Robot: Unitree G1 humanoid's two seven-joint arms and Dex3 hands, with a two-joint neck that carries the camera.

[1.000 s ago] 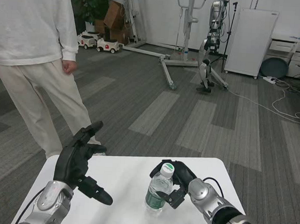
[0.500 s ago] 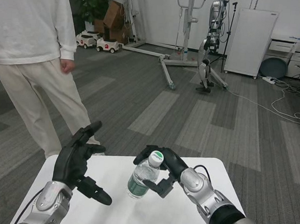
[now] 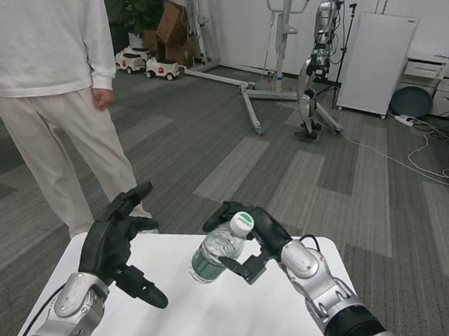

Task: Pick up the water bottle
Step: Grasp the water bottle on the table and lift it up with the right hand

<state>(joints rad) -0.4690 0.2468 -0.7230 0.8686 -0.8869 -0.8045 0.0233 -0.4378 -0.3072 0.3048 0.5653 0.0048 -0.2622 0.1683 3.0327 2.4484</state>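
Note:
A clear water bottle (image 3: 216, 251) with a green label and a white cap hangs tilted above the white table (image 3: 197, 314), its cap leaning to the right. My right hand (image 3: 251, 239) grips it around the neck and upper body from the right. My left hand (image 3: 117, 241) is raised over the table's left part, fingers spread, holding nothing, well to the left of the bottle.
A person (image 3: 49, 76) in white top and beige trousers stands just beyond the table's far left corner. Farther back on the grey floor are a metal lift frame (image 3: 266, 78), another robot (image 3: 319, 59) and a white cabinet (image 3: 377, 63).
My right hand has carried the bottle leftward and lifted it off the table, tilting it more. My left hand has stayed where it was.

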